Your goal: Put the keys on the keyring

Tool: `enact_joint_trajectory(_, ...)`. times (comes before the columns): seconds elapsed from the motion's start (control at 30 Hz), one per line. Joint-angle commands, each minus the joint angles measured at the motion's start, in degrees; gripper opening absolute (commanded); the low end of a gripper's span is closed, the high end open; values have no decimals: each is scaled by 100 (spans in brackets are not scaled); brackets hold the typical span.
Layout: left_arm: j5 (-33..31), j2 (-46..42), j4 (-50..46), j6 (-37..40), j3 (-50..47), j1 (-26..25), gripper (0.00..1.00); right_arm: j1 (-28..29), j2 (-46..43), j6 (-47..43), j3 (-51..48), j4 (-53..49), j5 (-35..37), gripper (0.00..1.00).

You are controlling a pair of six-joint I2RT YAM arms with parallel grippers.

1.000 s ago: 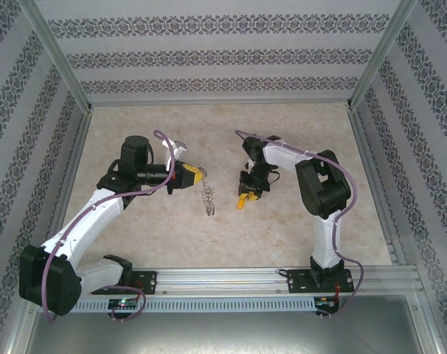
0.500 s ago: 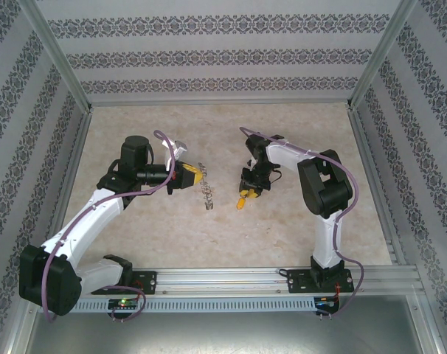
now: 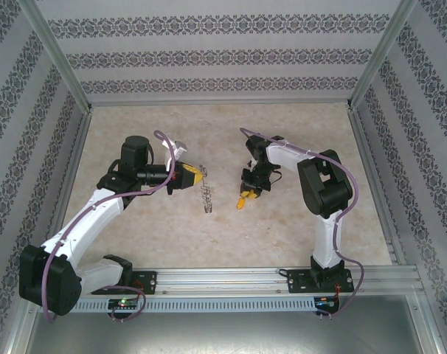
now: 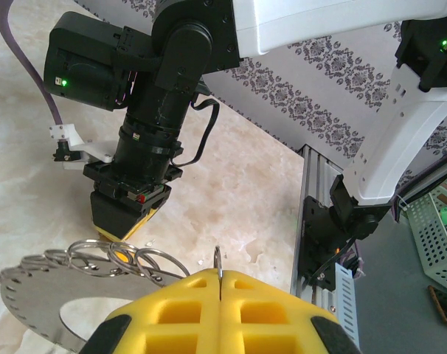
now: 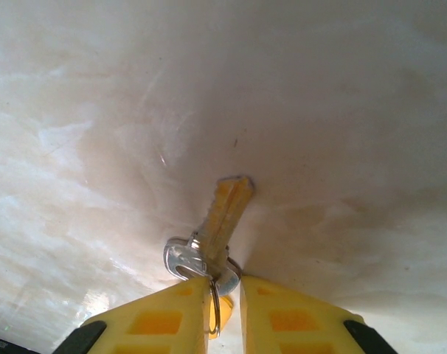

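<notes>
- Reaching rightward toward the middle of the table point(image 3: 172, 236), the left arm point(image 3: 98, 203) holds its forearm roughly level. The left gripper point(image 3: 197, 175) has its fingers pressed together on a thin wire loop of the keyring point(image 3: 207, 196).
- The keyring hangs below those fingertips with its long axis near vertical, near the right gripper point(image 3: 244, 198) but apart from it.
- The right arm point(image 3: 323, 184) folds at the elbow, wrist aimed down.
- The right gripper is closing on the key's head. The blade points away from the fingers toward the table, and whether the tip touches it cannot be told.
</notes>
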Motion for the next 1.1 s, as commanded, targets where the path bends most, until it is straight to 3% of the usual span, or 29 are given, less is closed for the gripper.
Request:
enact_joint_trajectory(0.0,24,-5,-35,171,-15,-50,0,-66,-100,66,-67,-72,-35,19)
enact_joint_trajectory(0.5,-19,10,-97,138,38,-47,0,-105,-324,64,-236,285,-89,0)
enact_joint_trajectory(0.63,-19,28,-117,84,79,-50,0,-87,-640,-134,-405,555,-119,0)
enact_joint_trajectory(0.87,-44,97,-142,-58,255,-54,0,92,-2003,-926,-958,1812,-215,0)
enact_joint_trajectory(1.07,-2,192,-70,-272,554,-53,0,123,-3304,-1434,-1429,3285,-709,0)
